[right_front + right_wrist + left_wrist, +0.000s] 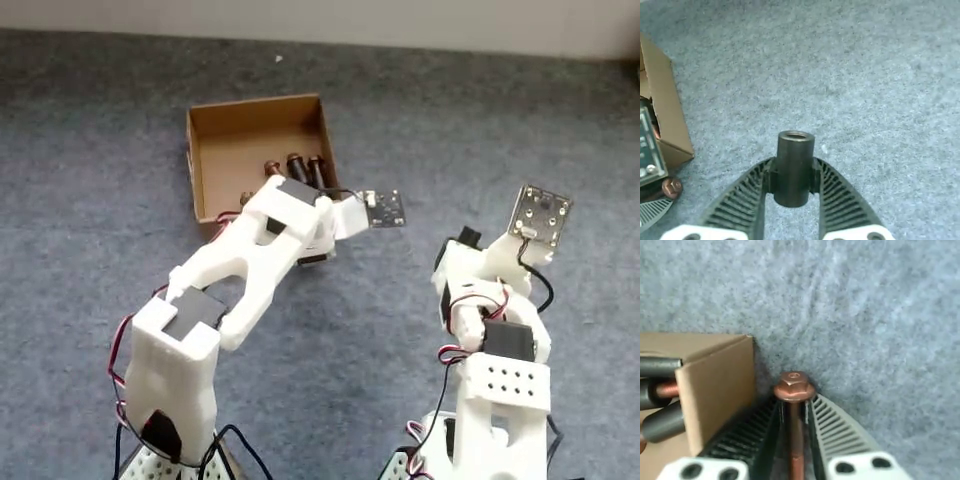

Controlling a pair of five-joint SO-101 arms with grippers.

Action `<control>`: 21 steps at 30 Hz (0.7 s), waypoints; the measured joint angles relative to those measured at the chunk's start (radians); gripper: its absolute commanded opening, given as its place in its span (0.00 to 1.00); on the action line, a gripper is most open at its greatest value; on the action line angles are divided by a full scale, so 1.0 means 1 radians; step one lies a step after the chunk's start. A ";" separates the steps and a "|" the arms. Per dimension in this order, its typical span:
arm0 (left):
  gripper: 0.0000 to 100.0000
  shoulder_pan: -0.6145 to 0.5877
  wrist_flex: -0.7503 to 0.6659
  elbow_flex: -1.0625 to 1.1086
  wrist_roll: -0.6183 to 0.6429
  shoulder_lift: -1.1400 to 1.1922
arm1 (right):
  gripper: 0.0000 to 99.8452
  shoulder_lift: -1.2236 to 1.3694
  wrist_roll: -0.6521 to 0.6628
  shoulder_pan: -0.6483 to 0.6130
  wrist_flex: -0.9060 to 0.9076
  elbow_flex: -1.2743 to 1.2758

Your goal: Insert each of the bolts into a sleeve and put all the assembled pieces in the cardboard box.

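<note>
Left gripper (pixel 795 401) closing on bolt (pixel 794 386), just beside cardboard box (pixel 715 385) corner. Right gripper (pixel 793 170) closed round sleeve (pixel 794 165), farther from box. Line shank up with bore before pushing.

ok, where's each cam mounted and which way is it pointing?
High view: fixed overhead, looking down; shows the left arm by the cardboard box and the right arm apart from it.
Left wrist view: on the left wrist, looking along the left gripper, closing on a bolt, beside the box's corner.
Right wrist view: on the right wrist, looking along the right gripper, shut on a sleeve.
Shared: the box is in all three; the right wrist view also catches the bolt's head.
</note>
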 measured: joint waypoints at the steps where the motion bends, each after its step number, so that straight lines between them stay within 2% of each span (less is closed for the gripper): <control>1: 0.04 0.000 0.009 -0.003 0.000 0.000 | 0.01 0.000 0.000 0.000 0.000 0.000; 3: 0.00 0.002 0.031 -0.009 -0.002 0.002 | 0.01 0.000 0.000 0.000 0.000 0.000; 10: 0.01 0.015 0.146 0.005 -0.003 -0.064 | 0.01 0.000 0.000 0.000 0.000 0.000; 21: 0.01 0.014 0.198 0.215 0.135 -0.512 | 0.01 0.000 0.000 0.000 0.000 0.000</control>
